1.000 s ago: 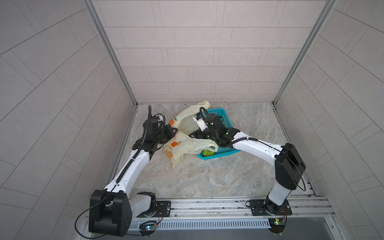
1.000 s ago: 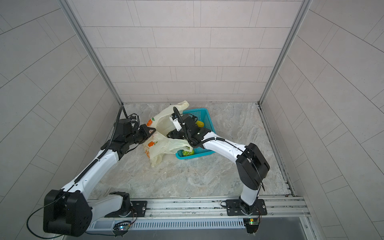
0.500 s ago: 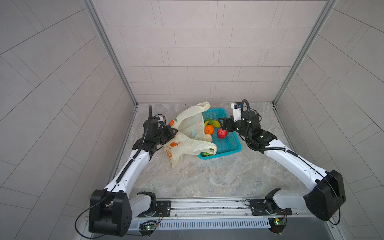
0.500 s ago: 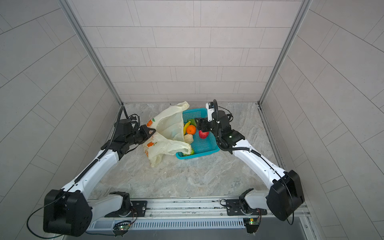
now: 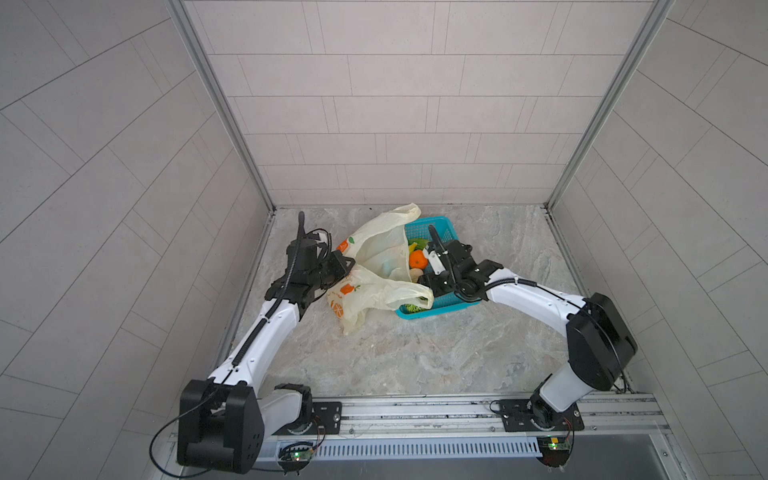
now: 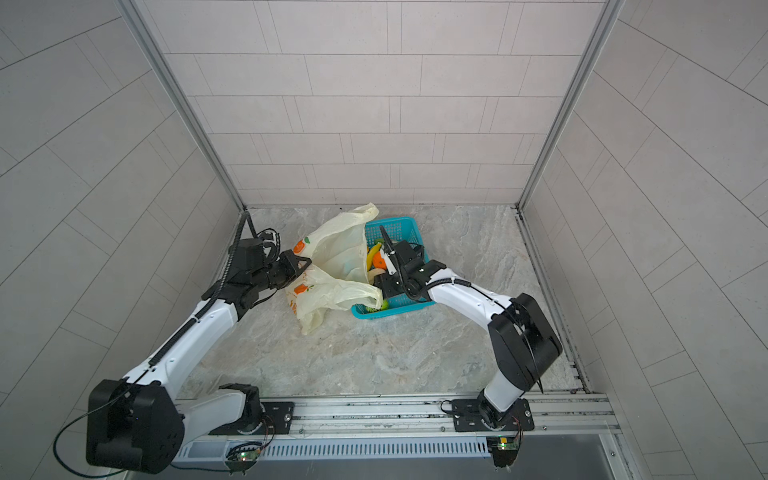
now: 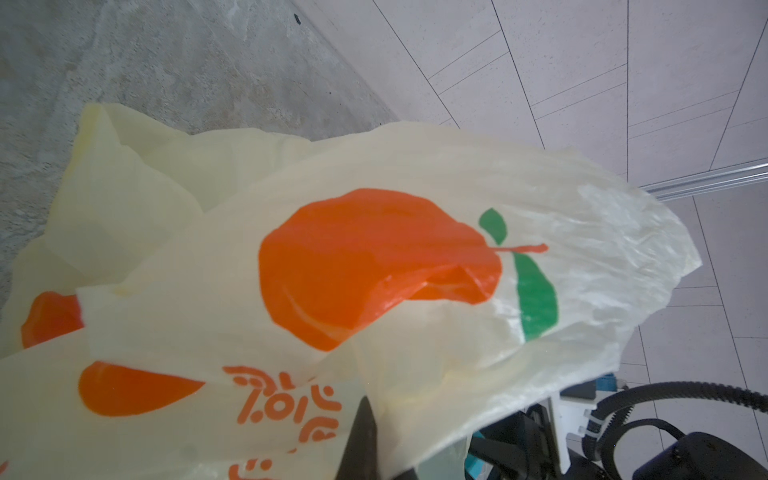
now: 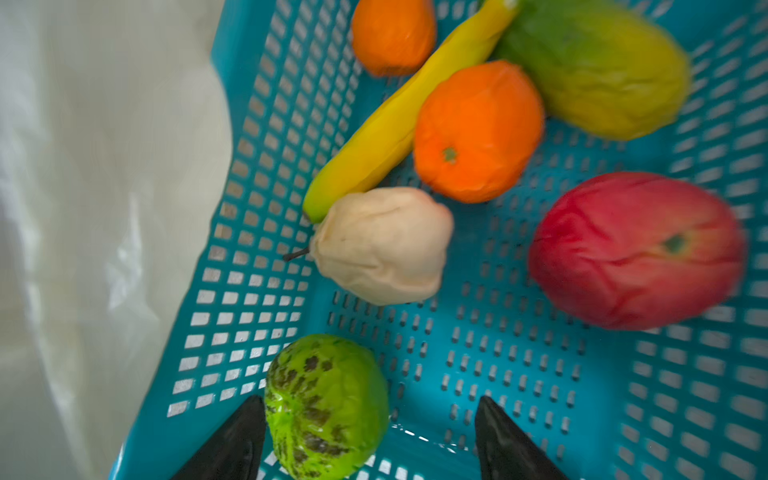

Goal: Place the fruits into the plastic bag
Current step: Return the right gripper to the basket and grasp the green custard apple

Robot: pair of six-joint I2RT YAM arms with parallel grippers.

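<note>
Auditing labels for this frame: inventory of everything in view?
floor: 1, grey marble, under everything
basket: 1, teal, on floor
plastic bag: 1, cream-yellow with orange prints, on floor, overlapping basket rim
oranges: 2, orange, in basket
banana: 1, yellow, in basket
pear: 1, pale cream, in basket
red fruit: 1, red, in basket
mango-like fruit: 1, green-yellow, in basket
bumpy ball: 1, green, in basket
left gripper: 1, black, shut on plastic bag
right gripper: 1, black, open, straddling bumpy ball

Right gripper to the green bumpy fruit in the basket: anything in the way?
Nothing visible. The green bumpy fruit sits between the fingers of the open right gripper, close against one, in the teal basket by its wall. The pale pear lies beyond, apart.
</note>
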